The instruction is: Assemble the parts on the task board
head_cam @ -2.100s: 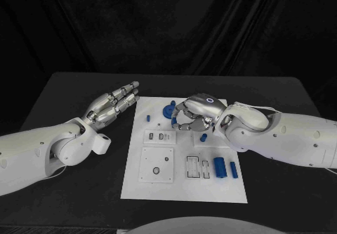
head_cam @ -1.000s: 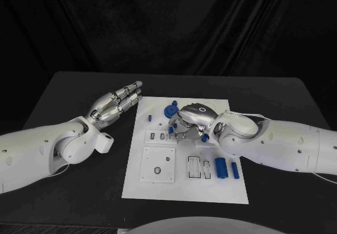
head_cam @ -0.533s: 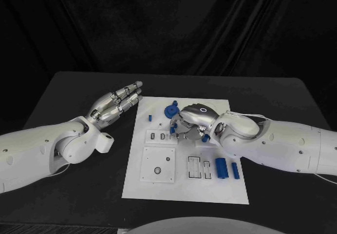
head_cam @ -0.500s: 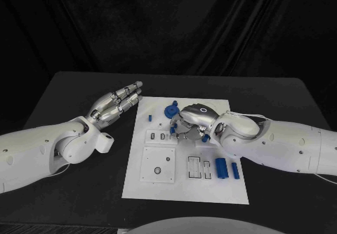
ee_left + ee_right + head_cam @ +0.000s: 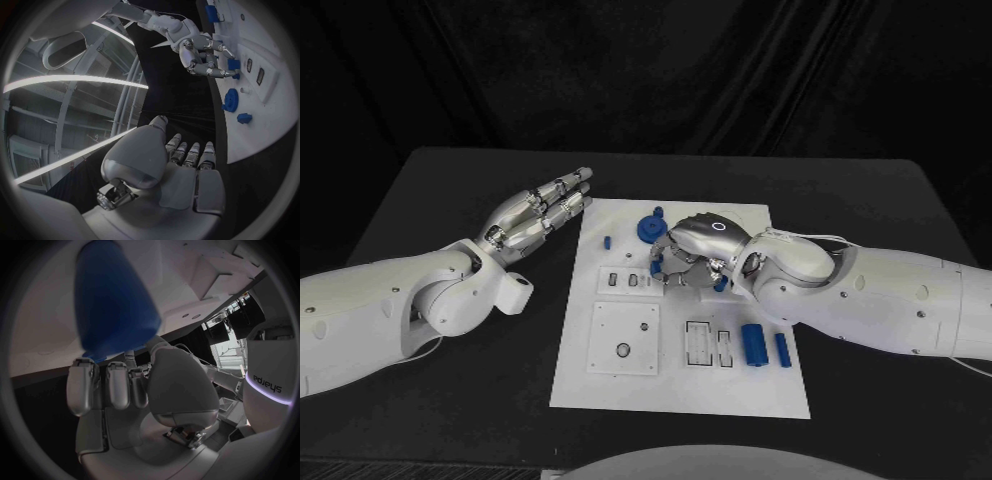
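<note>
The white task board (image 5: 675, 390) lies in the middle of the black table. My right hand (image 5: 692, 250) hovers low over the board's upper middle with its fingers curled, pinching a small blue part (image 5: 655, 264) just beside a slotted block (image 5: 620, 280). In the left wrist view this hand (image 5: 203, 52) has the blue part (image 5: 233, 64) at its fingertips. In the right wrist view the blue part (image 5: 115, 305) stands just past the fingers (image 5: 106, 385). My left hand (image 5: 538, 215) is open, fingers straight, beside the board's left edge.
A blue gear (image 5: 648, 228) and a small blue peg (image 5: 606, 241) sit at the board's far end. Another blue piece (image 5: 720, 284) lies partly under my right hand. Two blue cylinders (image 5: 753, 345) lie near the right edge, next to slotted inserts (image 5: 697, 342) and a square plate (image 5: 623, 337).
My right hand has come down and toward me from the gear to the slotted block, carrying the blue part; over the last half second it barely moves. The left hand stays put.
</note>
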### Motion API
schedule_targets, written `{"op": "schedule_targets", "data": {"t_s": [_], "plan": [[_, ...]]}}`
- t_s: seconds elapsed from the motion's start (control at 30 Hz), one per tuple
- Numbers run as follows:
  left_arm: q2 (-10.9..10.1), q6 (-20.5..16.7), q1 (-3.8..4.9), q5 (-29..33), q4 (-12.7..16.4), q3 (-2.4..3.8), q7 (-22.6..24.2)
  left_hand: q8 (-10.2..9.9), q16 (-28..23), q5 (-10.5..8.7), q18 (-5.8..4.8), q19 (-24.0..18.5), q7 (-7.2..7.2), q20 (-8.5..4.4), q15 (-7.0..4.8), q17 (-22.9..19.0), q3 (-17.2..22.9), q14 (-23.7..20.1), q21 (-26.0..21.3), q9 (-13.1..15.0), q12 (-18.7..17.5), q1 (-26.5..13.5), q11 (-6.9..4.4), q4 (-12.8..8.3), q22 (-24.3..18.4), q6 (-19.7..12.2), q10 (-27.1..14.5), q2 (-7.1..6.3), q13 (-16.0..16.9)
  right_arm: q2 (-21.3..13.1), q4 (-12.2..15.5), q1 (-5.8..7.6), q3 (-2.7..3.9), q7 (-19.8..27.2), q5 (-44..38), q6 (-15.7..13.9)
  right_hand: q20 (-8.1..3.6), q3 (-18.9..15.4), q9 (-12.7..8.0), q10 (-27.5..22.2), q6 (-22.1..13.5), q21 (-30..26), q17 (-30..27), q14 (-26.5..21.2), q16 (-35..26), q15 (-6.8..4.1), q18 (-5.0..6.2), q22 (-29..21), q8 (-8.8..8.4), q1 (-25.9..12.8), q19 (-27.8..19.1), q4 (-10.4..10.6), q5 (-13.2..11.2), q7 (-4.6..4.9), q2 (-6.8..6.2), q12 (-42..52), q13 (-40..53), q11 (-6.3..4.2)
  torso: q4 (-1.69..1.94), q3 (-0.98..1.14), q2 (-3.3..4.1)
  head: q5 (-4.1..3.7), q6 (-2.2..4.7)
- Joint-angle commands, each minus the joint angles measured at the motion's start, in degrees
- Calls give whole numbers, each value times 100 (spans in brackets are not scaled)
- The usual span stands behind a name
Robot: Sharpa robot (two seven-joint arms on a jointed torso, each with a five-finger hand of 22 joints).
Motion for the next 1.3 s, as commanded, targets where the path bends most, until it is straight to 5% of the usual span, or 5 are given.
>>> {"op": "schedule_targets", "data": {"t_s": [0.03, 0.53, 1.3], "plan": [[7, 73, -10, 2, 7, 4, 449, 20, -21, 30, 114, 3, 33, 37, 52, -8, 39, -2, -19, 5, -37, 10, 24, -6, -6, -12, 1, 26, -8, -14, 24, -22, -2, -141, -63, 124, 39, -9, 7, 596, -42, -27, 44, 370, 19, 41, 12, 1195, 24, 19, 212, -37, 8, -16, -11, 15, 1507, 22, 4, -2, 0, 1, -9], [4, 88, -11, 2, 11, 4, 427, 20, -21, 30, 114, 3, 33, 37, 52, -8, 39, -2, -19, 5, -37, 10, 24, -6, -6, -12, 1, 26, -8, -6, 57, -33, -2, -256, -175, 394, 27, 42, 7, 596, -119, -75, 7, 359, 3, 21, 23, 1180, -2, 54, 191, -140, -51, -18, -39, 15, 1507, -5, 0, -2, 2, -9, -13], [17, 113, -13, 2, -13, 4, 409, 19, -21, 32, 114, 3, 36, 43, 59, -8, 71, -2, -19, 5, -37, -3, 27, -9, -6, -17, 1, 41, -8, -19, 123, -40, -2, -328, -419, 397, -10, 173, 33, 596, -193, -138, -13, 355, 6, -20, 36, 1162, 1, 129, 165, -337, 79, -50, -49, 15, 1507, -49, 8, -1, 0, -6, -6]]}}
